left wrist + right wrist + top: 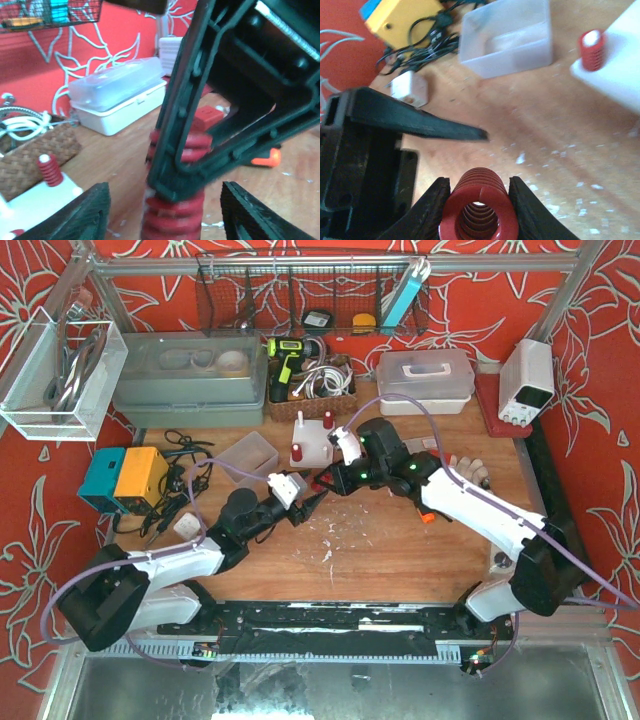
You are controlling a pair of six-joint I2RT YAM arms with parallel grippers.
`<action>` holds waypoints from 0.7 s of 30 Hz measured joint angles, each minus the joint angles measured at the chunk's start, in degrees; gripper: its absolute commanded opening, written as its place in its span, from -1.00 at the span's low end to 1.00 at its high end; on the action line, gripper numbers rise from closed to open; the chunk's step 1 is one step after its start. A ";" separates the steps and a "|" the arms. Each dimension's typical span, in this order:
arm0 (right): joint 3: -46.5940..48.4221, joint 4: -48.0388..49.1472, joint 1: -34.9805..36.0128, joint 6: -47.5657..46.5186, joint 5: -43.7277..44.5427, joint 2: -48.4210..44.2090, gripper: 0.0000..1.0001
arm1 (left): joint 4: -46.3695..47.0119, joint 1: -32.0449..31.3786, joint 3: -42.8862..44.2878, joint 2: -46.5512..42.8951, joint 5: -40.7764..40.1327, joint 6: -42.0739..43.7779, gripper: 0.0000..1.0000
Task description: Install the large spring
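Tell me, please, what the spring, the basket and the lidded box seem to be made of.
Spring: probably metal under a glossy red coating; evenly wound coils with a sheen.
Basket: woven wicker or similar fibre, matte brown; the weave is visible.
Lidded box: plastic, with a cloudy translucent lid over an opaque white base.

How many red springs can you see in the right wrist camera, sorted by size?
large red spring: 1
small red spring, on the white block: 1
Total: 2
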 measured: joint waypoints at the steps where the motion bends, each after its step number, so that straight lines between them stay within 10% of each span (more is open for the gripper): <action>1: 0.00 -0.17 0.09 -0.15 1.68 -0.48 -1.00 | -0.74 -0.02 0.20 -0.09 -0.87 -0.63 0.98; 13: 8.96 1.09 -0.46 -7.15 31.21 8.28 -1.00 | -17.07 -0.02 0.44 -10.21 -26.36 -11.56 1.00; 21: 18.71 0.44 -1.05 -10.19 35.71 22.14 -1.00 | -20.46 -0.02 -2.73 -15.23 -38.42 -15.54 1.00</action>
